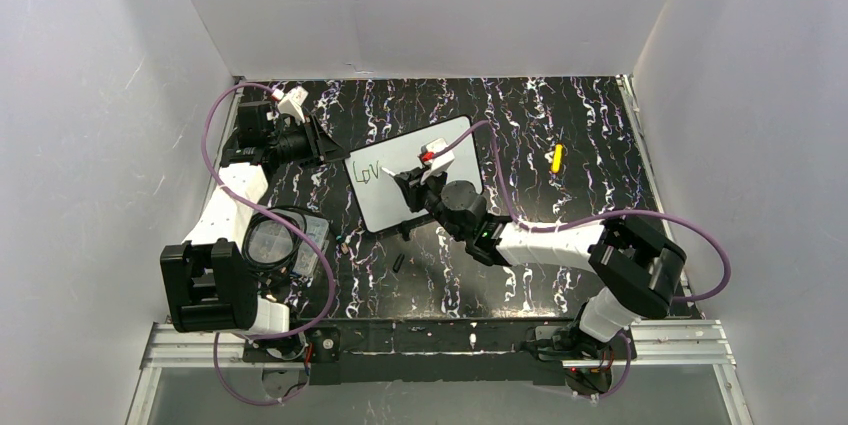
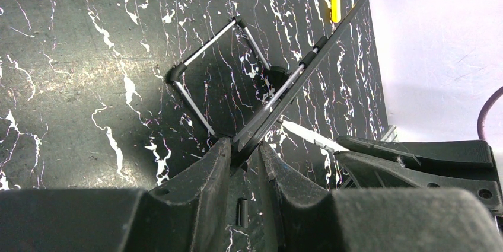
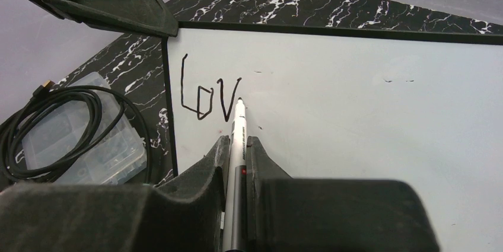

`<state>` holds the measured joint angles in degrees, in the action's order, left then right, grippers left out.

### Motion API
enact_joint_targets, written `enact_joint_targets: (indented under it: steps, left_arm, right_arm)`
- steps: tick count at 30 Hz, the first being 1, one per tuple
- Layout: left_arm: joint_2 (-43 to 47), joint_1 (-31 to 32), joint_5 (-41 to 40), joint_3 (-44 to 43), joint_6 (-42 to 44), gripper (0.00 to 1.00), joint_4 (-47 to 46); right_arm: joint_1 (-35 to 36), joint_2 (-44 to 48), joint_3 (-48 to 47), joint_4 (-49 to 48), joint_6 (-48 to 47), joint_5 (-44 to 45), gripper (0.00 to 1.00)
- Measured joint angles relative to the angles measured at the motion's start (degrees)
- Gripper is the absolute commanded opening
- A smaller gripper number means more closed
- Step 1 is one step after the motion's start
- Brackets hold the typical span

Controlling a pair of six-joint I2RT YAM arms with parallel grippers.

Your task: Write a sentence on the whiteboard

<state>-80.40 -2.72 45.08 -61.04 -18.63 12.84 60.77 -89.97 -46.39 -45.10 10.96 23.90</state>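
The whiteboard (image 1: 440, 150) stands tilted on a wire stand (image 2: 204, 47) at the table's middle. "LoV" (image 3: 209, 95) is written in black at its upper left. My left gripper (image 1: 338, 152) is shut on the board's left corner; in the left wrist view (image 2: 244, 145) the board (image 2: 314, 53) shows edge-on between the jaws. My right gripper (image 1: 412, 185) is in front of the board, shut on a white and grey pen (image 3: 237, 139). The pen tip touches the board just right of the "V". The right gripper also shows in its own wrist view (image 3: 236, 143).
A clear plastic box with a coiled black cable (image 1: 285, 245) lies at the near left. A yellow object (image 1: 557, 157) lies to the right of the board. A small black cap (image 1: 398, 263) lies in front of the board. White walls enclose the table.
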Motion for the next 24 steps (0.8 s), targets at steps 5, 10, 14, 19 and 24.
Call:
enact_joint_targets:
  steps: [5,10,14,19,24]
  left_arm:
    - [0.0,-0.02,0.02,0.0,0.0,0.22,0.0]
    - [0.0,0.0,0.02,0.0,0.0,0.22,0.0]
    - [0.0,-0.02,0.02,0.0,0.02,0.22,0.0]
    - [0.0,-0.02,-0.02,0.0,0.04,0.22,0.0]
    - [0.0,-0.02,-0.02,0.0,0.04,0.22,0.0]
  right_arm:
    - [0.0,-0.02,0.11,0.02,0.0,0.15,0.01]
    - [0.0,-0.2,0.11,0.09,0.02,0.52,0.01]
    - [0.0,-0.2,0.13,0.15,0.07,1.16,0.01]
    - [0.02,-0.2,0.46,0.11,0.24,1.86,0.01]
    - [0.11,0.07,0.81,0.07,0.37,3.04,0.01]
